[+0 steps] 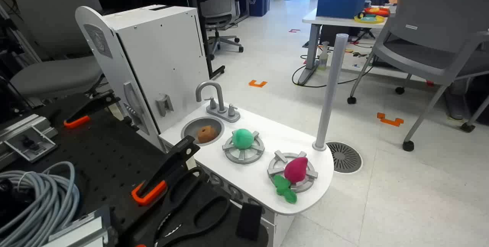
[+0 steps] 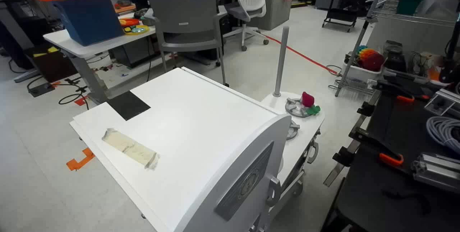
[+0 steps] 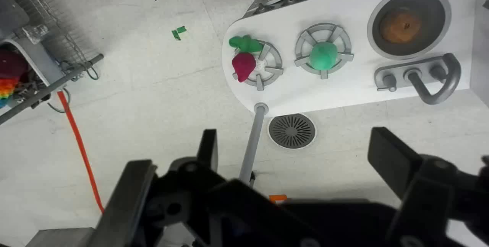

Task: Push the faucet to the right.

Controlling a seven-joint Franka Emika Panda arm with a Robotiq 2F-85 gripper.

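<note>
The silver-grey faucet stands upright on the white toy counter behind the sink. In that exterior view its arched spout curves to the left, towards the white cabinet. In the wrist view the faucet is at the right, and its spout turns towards the cabinet side. In an exterior view the cabinet hides the faucet. My gripper shows only in the wrist view. Its fingers are wide apart with nothing between them. It is high above the scene, and its fingers are apart from the faucet.
A tall grey pole rises from the counter's end. A green ball and a magenta toy with a green toy lie on the burners. A brown toy lies in the sink. A black table with clamps stands alongside.
</note>
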